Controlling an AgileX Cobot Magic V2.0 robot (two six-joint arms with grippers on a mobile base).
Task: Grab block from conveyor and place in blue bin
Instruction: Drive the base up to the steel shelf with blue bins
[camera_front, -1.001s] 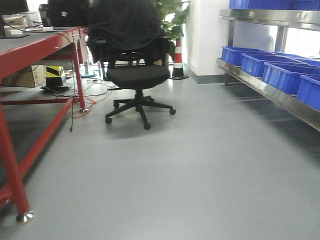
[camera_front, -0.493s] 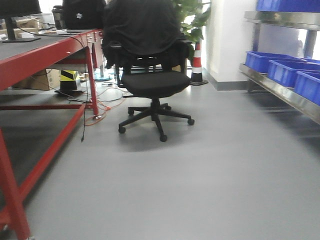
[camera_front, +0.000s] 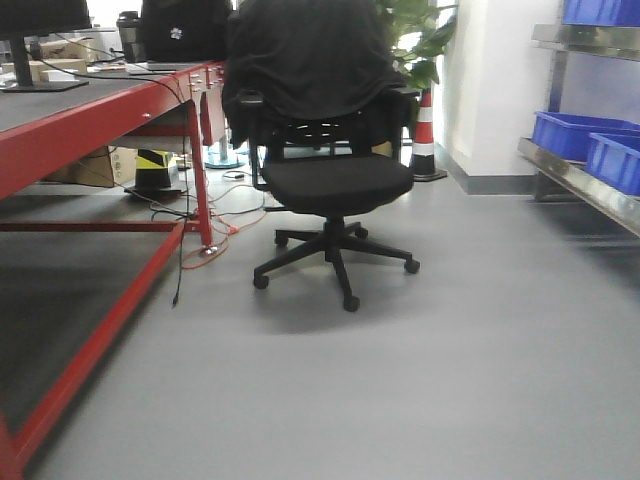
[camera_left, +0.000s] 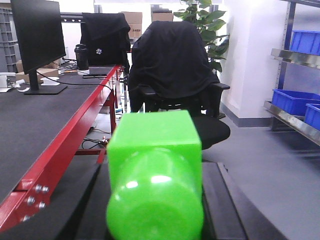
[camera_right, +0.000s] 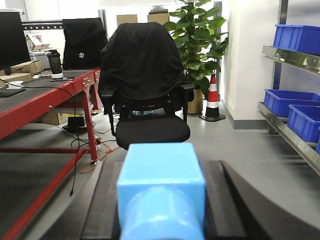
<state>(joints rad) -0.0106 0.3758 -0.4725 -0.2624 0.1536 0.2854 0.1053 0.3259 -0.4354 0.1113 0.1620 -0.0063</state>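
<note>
**Green block** (camera_left: 155, 182): lower centre of the left wrist view. We log it between the jaws of the left gripper (camera_left: 152, 166), which are closed on its sides.

**Blue block** (camera_right: 162, 192): lower centre of the right wrist view, clamped the same way in the right gripper (camera_right: 162, 162).

**Blue bin** (camera_right: 282, 102): right edge of the frame, one of several on a steel shelf (camera_front: 580, 187), well apart from both grippers.

**Obstacles:** office chair (camera_front: 335, 185) at centre of the front view, and a red-framed bench (camera_front: 100, 115) along the left.

**Step, as we judge it:** carrying to the bins. We advise steering the base toward the right of the frame, passing wide of the chair's castors, gripping both blocks firmly, and opening only once a block hangs over a bin's mouth.
</note>
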